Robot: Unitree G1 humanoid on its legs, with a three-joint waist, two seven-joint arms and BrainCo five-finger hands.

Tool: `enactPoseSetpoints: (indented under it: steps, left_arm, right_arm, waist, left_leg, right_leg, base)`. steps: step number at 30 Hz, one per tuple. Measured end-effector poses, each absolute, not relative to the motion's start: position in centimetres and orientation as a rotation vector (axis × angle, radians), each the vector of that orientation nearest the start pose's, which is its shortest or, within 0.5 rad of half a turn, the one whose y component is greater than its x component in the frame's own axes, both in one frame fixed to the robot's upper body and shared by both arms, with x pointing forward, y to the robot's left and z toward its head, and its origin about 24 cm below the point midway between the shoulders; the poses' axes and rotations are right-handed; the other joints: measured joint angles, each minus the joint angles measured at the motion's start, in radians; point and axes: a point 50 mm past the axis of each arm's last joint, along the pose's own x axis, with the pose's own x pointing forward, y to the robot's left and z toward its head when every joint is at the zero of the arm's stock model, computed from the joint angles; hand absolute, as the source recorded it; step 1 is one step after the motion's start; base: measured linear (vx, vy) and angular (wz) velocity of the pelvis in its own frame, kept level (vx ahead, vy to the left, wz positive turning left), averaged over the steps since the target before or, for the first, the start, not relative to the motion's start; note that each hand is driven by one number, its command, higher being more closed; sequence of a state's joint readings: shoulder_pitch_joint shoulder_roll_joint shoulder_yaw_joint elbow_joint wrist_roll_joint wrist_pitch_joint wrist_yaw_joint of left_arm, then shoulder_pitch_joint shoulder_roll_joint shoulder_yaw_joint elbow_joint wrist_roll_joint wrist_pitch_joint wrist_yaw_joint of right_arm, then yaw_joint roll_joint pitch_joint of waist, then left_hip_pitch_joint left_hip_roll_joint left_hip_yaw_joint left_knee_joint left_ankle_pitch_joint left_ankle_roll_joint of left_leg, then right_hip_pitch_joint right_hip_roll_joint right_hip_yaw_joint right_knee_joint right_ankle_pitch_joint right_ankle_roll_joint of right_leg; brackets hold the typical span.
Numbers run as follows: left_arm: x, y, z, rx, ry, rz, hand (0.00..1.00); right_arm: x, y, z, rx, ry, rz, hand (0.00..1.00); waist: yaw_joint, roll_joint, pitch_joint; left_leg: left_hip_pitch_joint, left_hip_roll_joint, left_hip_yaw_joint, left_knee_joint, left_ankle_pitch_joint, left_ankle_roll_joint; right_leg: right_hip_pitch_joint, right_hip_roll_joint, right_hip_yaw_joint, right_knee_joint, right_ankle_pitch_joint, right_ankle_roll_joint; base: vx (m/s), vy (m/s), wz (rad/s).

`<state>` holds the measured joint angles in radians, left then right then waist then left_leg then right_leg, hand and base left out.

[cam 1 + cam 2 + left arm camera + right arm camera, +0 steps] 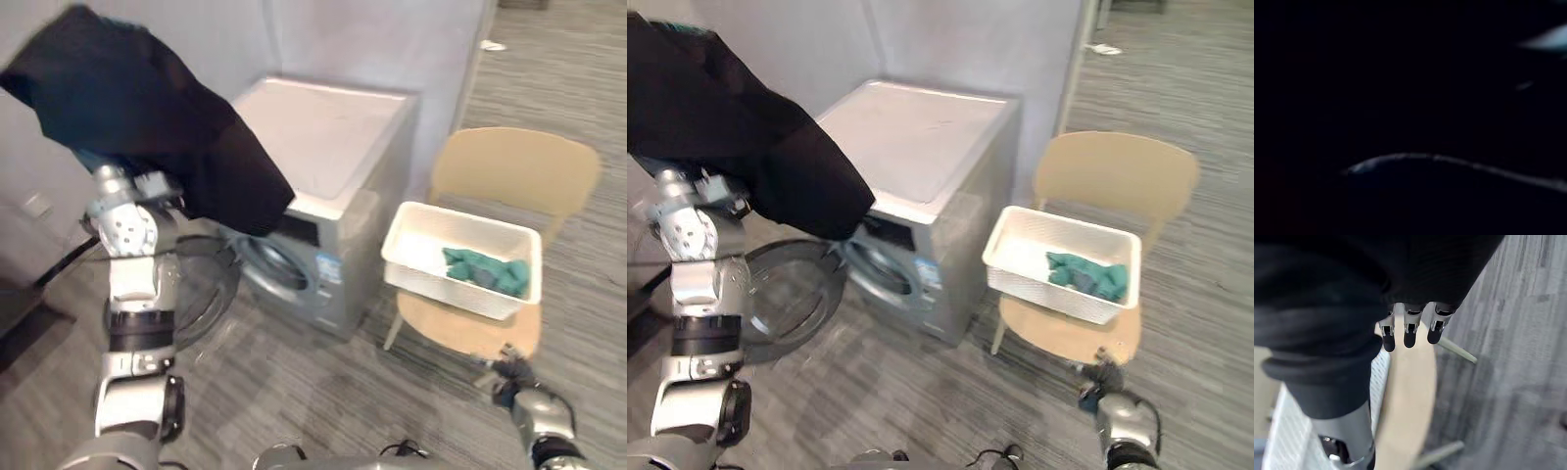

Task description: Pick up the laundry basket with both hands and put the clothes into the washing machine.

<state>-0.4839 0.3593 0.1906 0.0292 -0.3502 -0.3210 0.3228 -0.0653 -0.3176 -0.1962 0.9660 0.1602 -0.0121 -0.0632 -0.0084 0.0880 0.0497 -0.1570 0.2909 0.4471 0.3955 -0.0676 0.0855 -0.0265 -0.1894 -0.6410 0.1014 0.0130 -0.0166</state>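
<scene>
A black garment [157, 117] hangs high at the left, draped over the end of my raised left arm [132, 284]; the left hand is buried under it, and dark cloth [1410, 117] covers the left wrist view. The grey washing machine [328, 147] stands just right of it, its round door [201, 284] swung open towards me. A white laundry basket [421, 259] rests on a tan chair [514, 166] and holds teal clothes [487, 269]. My right hand [509, 380] hangs low in front of the chair seat, fingers [1408, 333] straight, holding nothing.
The chair's seat edge [1410, 391] and a leg [1457, 350] lie just past my right hand, with the basket's mesh wall [1281, 431] beside it. Grey walls [323, 39] stand behind the machine. Striped grey floor [294, 392] spreads in front.
</scene>
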Motion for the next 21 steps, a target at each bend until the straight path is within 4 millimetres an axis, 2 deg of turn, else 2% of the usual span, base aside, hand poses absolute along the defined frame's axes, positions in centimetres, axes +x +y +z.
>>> enactPoseSetpoints:
  steps: [1,2,3,4,6,7,8,9,10,12,13,14,15,16,17,18,19,20,21]
  left_arm:
    - [29.5,24.0,20.9,-0.176,-0.777,0.366,1.00]
    - [29.1,23.5,17.9,-0.213,-0.681,0.374,1.00]
    - [28.9,23.3,16.8,-0.232,-0.643,0.378,1.00]
    - [28.5,22.6,14.6,-0.269,-0.564,0.379,1.00]
    - [27.2,21.8,11.5,-0.291,-0.449,0.378,1.00]
    - [26.4,21.4,9.4,-0.299,-0.358,0.367,1.00]
    - [26.0,21.0,8.5,-0.302,-0.317,0.354,1.00]
    - [25.3,19.8,6.9,-0.316,-0.246,0.308,1.00]
    - [25.1,18.7,6.3,-0.323,-0.210,0.261,1.00]
    - [24.6,16.1,5.1,-0.348,-0.146,0.141,1.00]
    - [24.5,15.6,4.9,-0.353,-0.134,0.121,1.00]
    - [24.3,15.0,4.5,-0.362,-0.115,0.095,1.00]
    - [24.1,14.3,4.1,-0.364,-0.092,0.061,1.00]
    - [24.1,13.5,3.7,-0.362,-0.069,0.029,1.00]
    - [24.4,12.9,3.1,-0.353,-0.041,0.004,1.00]
    - [24.7,12.6,1.9,-0.328,0.014,-0.020,1.00]
    - [24.4,12.2,0.3,-0.309,0.089,-0.030,1.00]
    - [24.3,12.1,-0.4,-0.302,0.122,-0.031,1.00]
    - [23.8,11.8,-1.8,-0.296,0.184,-0.033,1.00]
  right_arm:
    - [16.0,-28.8,-11.3,-0.070,0.855,-0.434,0.00]
    - [14.4,-27.3,-12.8,-0.055,0.938,-0.412,0.00]
    - [13.8,-26.6,-13.3,-0.041,0.971,-0.404,0.00]
    - [12.1,-25.2,-14.5,-0.004,1.043,-0.394,0.00]
    - [10.3,-23.7,-15.6,0.056,1.115,-0.398,0.00]
    - [9.2,-22.6,-16.2,0.094,1.162,-0.386,0.00]
    - [8.7,-22.3,-16.4,0.121,1.173,-0.389,0.00]
    - [8.6,-22.5,-16.3,0.130,1.172,-0.405,0.00]
    - [8.5,-22.7,-16.3,0.127,1.175,-0.405,0.00]
    - [8.7,-22.7,-16.3,0.105,1.177,-0.382,0.00]
    - [8.8,-22.7,-16.3,0.098,1.174,-0.376,0.00]
    - [9.2,-22.8,-16.1,0.088,1.162,-0.368,0.00]
    - [9.7,-23.0,-15.9,0.066,1.130,-0.359,0.00]
    - [10.3,-23.1,-15.6,0.058,1.101,-0.356,0.00]
    - [10.8,-22.9,-15.5,0.061,1.083,-0.348,0.00]
    - [11.6,-22.5,-15.3,0.056,1.057,-0.325,0.00]
    - [12.0,-21.6,-15.3,0.061,1.048,-0.303,0.00]
    - [12.1,-21.4,-15.3,0.065,1.047,-0.298,0.00]
    - [12.2,-21.2,-15.3,0.071,1.044,-0.294,0.00]
  waist:
    - [0.001,0.001,0.000]
    - [0.004,0.010,-0.001]
    - [0.005,0.002,0.005]
    - [0.004,-0.025,0.009]
    - [0.006,-0.031,0.018]
    - [0.023,-0.037,0.022]
    - [0.024,-0.039,0.021]
    - [0.024,-0.036,0.023]
    - [0.023,-0.033,0.024]
    - [0.022,-0.030,0.027]
    - [0.023,-0.030,0.028]
    - [0.020,-0.029,0.030]
    - [0.017,-0.024,0.035]
    - [0.008,-0.020,0.041]
    - [-0.011,-0.023,0.050]
    - [-0.028,-0.029,0.069]
    - [-0.042,-0.039,0.077]
    - [-0.051,-0.047,0.080]
    - [-0.074,-0.054,0.082]
  left_leg:
    - [0.001,0.010,0.002,0.006,0.001,-0.002]
    - [-0.001,0.003,0.010,0.004,-0.008,-0.027]
    - [0.000,-0.014,0.009,0.000,-0.009,-0.033]
    - [-0.004,-0.069,-0.022,-0.037,-0.011,-0.036]
    - [-0.010,-0.118,-0.059,-0.106,-0.032,-0.083]
    - [-0.017,-0.142,-0.061,-0.104,-0.033,-0.082]
    - [-0.022,-0.155,-0.064,-0.101,-0.035,-0.079]
    - [-0.032,-0.182,-0.069,-0.095,-0.042,-0.076]
    - [-0.043,-0.202,-0.077,-0.091,-0.045,-0.073]
    - [-0.058,-0.248,-0.087,-0.096,-0.057,-0.056]
    - [-0.055,-0.261,-0.088,-0.103,-0.058,-0.053]
    - [-0.046,-0.282,-0.088,-0.122,-0.059,-0.051]
    - [-0.034,-0.304,-0.099,-0.148,-0.059,-0.049]
    - [-0.032,-0.315,-0.119,-0.153,-0.058,-0.046]
    - [-0.027,-0.323,-0.137,-0.155,-0.064,-0.034]
    - [-0.003,-0.328,-0.152,-0.160,-0.067,-0.028]
    - [0.024,-0.329,-0.150,-0.175,-0.067,-0.028]
    - [0.034,-0.330,-0.146,-0.180,-0.067,-0.028]
    - [0.047,-0.329,-0.140,-0.184,-0.063,-0.034]
  right_leg:
    - [0.002,-0.012,-0.023,0.013,0.000,0.000]
    - [0.010,-0.047,-0.067,0.051,-0.012,0.020]
    - [0.023,-0.059,-0.086,0.057,-0.023,0.037]
    - [0.036,-0.089,-0.117,0.046,-0.032,0.080]
    - [0.042,-0.123,-0.163,0.034,-0.013,0.098]
    - [0.042,-0.133,-0.164,0.029,0.001,0.106]
    - [0.044,-0.140,-0.158,0.020,0.013,0.108]
    - [0.055,-0.156,-0.152,-0.001,0.034,0.113]
    - [0.055,-0.168,-0.149,-0.011,0.050,0.114]
    - [0.043,-0.204,-0.138,-0.005,0.064,0.094]
    - [0.033,-0.222,-0.129,0.018,0.059,0.085]
    - [0.007,-0.254,-0.099,0.071,0.028,0.031]
    - [-0.055,-0.266,0.005,0.147,-0.042,-0.069]
    - [-0.109,-0.237,0.144,0.199,-0.114,-0.074]
    - [-0.141,-0.194,0.262,0.246,-0.162,-0.046]
    - [-0.164,-0.121,0.378,0.292,-0.193,-0.006]
    - [-0.175,-0.063,0.418,0.310,-0.205,0.014]
    - [-0.175,-0.041,0.407,0.305,-0.204,0.014]
    - [-0.162,-0.021,0.397,0.293,-0.185,0.024]
  base:
    - [-0.03,0.218,1.25]
    - [-0.02,0.202,0.97]
    - [-0.06,0.297,1.31]
    - [-0.05,0.197,1.06]
    - [-0.09,0.332,0.97]
    - [-0.09,0.364,0.56]
    - [-0.06,0.255,0.30]
    - [-0.03,0.208,0.35]
    - [-0.06,0.295,0.45]
    - [-0.06,0.252,0.36]
    - [-0.03,0.172,0.11]
    - [-0.01,0.238,-0.02]
    - [0.00,0.177,0.03]
    - [0.01,0.159,0.20]
    - [0.03,0.081,0.40]
    - [0.06,0.053,0.48]
    - [0.07,0.024,0.39]
    - [0.08,-0.022,0.53]
    - [0.10,-0.029,0.52]
